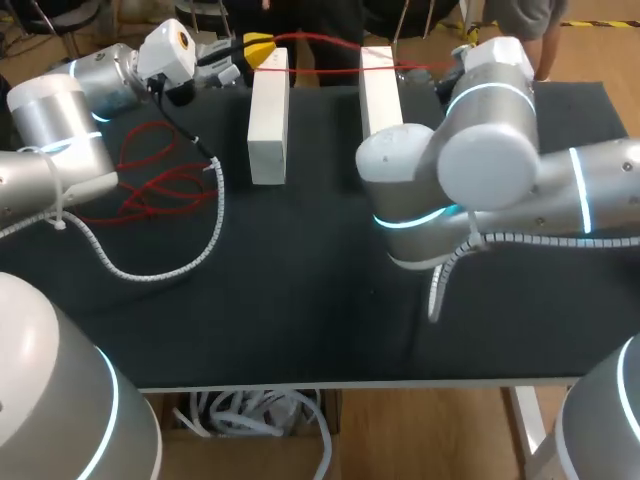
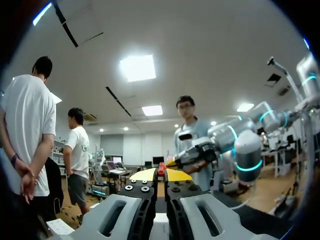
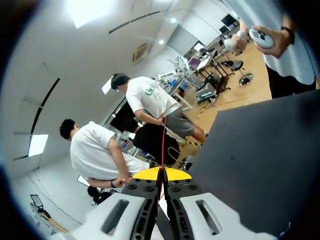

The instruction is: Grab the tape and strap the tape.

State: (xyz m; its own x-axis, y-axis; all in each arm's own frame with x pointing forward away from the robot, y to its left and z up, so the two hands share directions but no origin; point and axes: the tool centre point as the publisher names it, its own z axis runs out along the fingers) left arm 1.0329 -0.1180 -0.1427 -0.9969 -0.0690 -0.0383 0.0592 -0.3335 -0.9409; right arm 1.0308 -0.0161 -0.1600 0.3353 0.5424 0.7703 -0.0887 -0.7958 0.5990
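Note:
A thin red tape (image 1: 325, 40) runs taut above the far ends of two white blocks, the left block (image 1: 268, 115) and the right block (image 1: 380, 95), at the back of the black table (image 1: 300, 300). My left gripper (image 1: 258, 48) sits at the tape's left end, its yellow tips shut on the red tape (image 2: 161, 170). In the right wrist view my right gripper (image 3: 161, 174) is shut on the tape (image 3: 163, 145), which runs straight out from between its tips. In the head view the right arm (image 1: 480, 140) hides its own gripper. Loose loops of red tape (image 1: 165, 175) lie at the left.
A white coiled cable (image 1: 190, 255) hangs from my left arm and curves over the table beside the red loops. Another coiled cable (image 1: 445, 275) dangles under my right arm. The table's front edge (image 1: 350, 383) is near.

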